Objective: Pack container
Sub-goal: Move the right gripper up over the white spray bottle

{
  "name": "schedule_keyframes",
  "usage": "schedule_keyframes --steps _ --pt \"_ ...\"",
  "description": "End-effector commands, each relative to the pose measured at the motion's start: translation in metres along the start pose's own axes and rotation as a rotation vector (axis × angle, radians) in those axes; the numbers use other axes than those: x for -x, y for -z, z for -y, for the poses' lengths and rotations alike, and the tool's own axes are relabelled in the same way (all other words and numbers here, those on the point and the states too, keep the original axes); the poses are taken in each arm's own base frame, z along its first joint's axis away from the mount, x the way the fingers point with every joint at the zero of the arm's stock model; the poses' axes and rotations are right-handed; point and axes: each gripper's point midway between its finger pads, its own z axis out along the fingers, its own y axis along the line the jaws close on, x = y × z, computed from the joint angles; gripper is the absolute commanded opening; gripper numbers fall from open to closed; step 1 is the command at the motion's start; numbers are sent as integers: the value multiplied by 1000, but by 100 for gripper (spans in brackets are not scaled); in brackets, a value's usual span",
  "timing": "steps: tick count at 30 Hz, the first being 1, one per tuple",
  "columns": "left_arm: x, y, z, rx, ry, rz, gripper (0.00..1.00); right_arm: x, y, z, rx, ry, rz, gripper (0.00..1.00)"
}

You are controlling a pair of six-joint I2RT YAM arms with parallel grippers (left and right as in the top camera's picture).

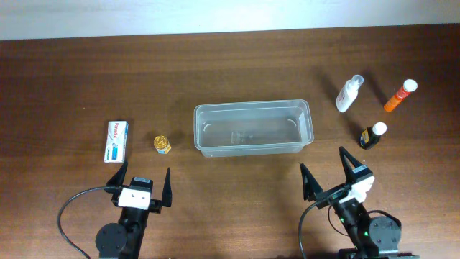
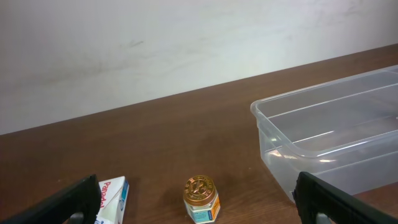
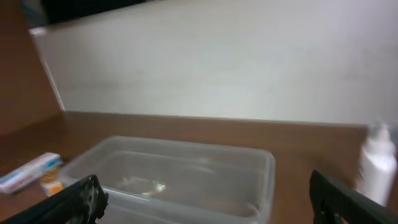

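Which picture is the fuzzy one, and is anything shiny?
Right wrist view: blurred all over, the white bottle smeared, with a small bright glint inside the container. Left wrist view: sharp, the gold-lidded jar crisp. Overhead view: sharp and evenly lit, with only soft shadows.

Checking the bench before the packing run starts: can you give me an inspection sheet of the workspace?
Surface: dark brown wooden table, no spills seen.
Job's things: clear rectangular plastic container at centre, empty. Left of it: white-and-blue cardboard box and small gold-lidded jar. Right of it: white plastic bottle, orange bottle with white cap, dark bottle with white cap.
Clutter: nothing seen.
Pincers: left pincer and right pincer both open, holding nothing, near the table's front edge.
Cables: black cable looping by the left arm; another by the right arm.
Surroundings: pale wall behind the table.
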Motion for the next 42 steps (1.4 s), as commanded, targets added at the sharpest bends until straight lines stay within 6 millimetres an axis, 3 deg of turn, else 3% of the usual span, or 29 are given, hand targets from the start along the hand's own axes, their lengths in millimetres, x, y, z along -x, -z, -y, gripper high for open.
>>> schedule_keyframes --steps 1,4,9,14,20,26,36,42 --pt "0 0 -1 2 -12 1 99 53 7 -22 72 111 109 98" --pt "0 0 -1 2 -12 1 99 92 13 -14 -19 169 138 98" --pt "0 0 -1 2 -12 1 99 129 8 6 -159 237 -6 98" --pt "0 0 -1 2 -12 1 99 158 -20 31 -256 214 -242 98" --pt "0 0 -1 2 -12 1 99 173 -61 65 -323 180 -595 99" --pt "0 0 -1 2 -12 1 99 161 -88 89 -326 76 -866 98" --pt "0 0 -1 2 -12 1 99 104 -125 127 -365 47 -1043 98" --pt "0 0 -1 2 -12 1 99 69 -137 179 -469 -64 -1073 98"
